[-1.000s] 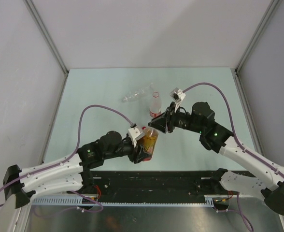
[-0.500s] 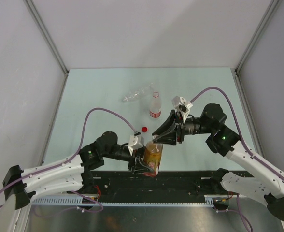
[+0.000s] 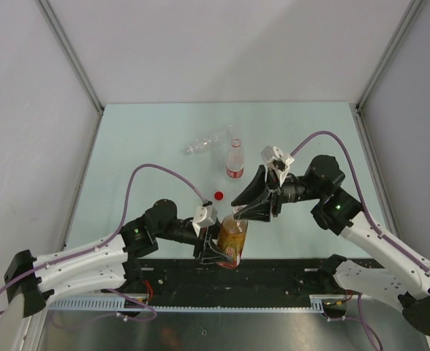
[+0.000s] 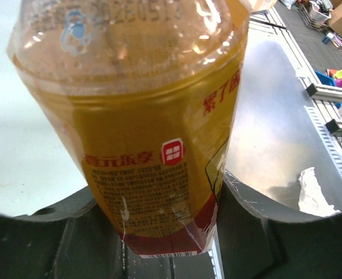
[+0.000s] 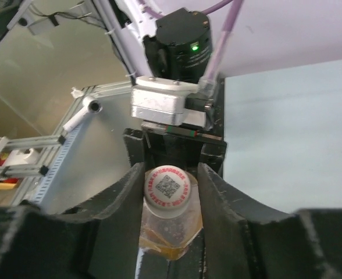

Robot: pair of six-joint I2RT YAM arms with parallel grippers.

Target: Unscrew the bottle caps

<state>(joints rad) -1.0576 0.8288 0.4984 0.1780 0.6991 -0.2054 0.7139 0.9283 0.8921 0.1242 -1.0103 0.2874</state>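
Pale green table (image 3: 142, 146), near edge. Left gripper (image 3: 221, 252) clamps the amber bottle (image 3: 232, 238). Right gripper (image 3: 238, 210) jaws are narrow, opening around its white cap (image 5: 167, 187). Risk: pinch slips on cap, or bottle turns in the clamp, so nothing unscrews.

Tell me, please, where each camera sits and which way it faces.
Top external: above and behind, looking down on the table; the left arm and right arm show.
Left wrist: on the left arm, facing along its fingers at the clamped amber bottle.
Right wrist: on the right arm, looking down between its fingers onto the white cap.
Shared: both wrist views show the amber bottle: body, then cap.
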